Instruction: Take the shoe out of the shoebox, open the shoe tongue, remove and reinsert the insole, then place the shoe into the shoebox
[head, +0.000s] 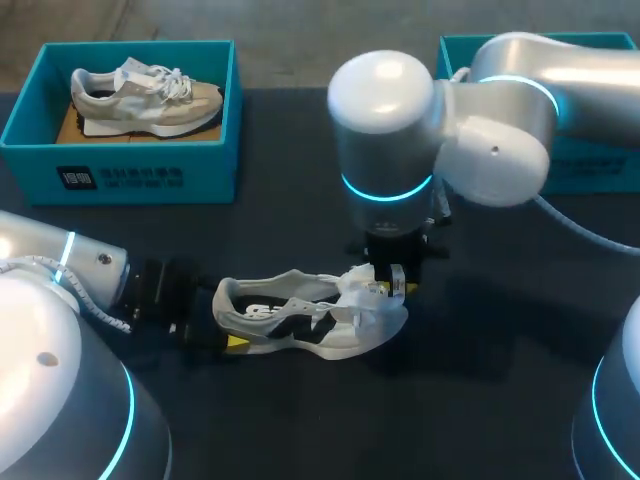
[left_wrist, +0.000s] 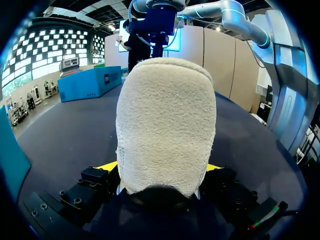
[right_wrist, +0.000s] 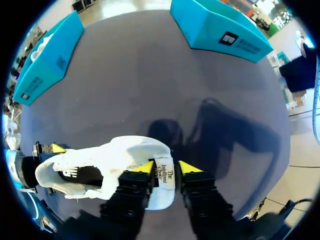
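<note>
Pinning a white shoe (head: 310, 315) on the dark table (head: 500, 330), my left gripper (head: 222, 322) is clamped on the heel, a yellow tip showing on either side of the fuzzy heel collar in its wrist view. My right gripper (right_wrist: 165, 169) comes down from above with both tips pressed on the tongue (right_wrist: 164, 175), its label pinched between them. The shoe lies out of its box, near the middle of the table and close to my side. Its long axis runs across the table, heel toward my left arm and toe toward my right. The right gripper is therefore the one over the lacing end, and the tongue sits right between its fingers, not ahead of or beside them. By my reading the step in hand is opening the tongue. That move turns on pulling up and toward the toe, away from the heel grip, so the two holds work along the shoe's length. The teal shoebox (head: 120, 150) stands well apart at the far left with another shoe (head: 145, 95) inside, and a second teal box (head: 455, 55) sits at the far right, partly hidden by my right arm.
</note>
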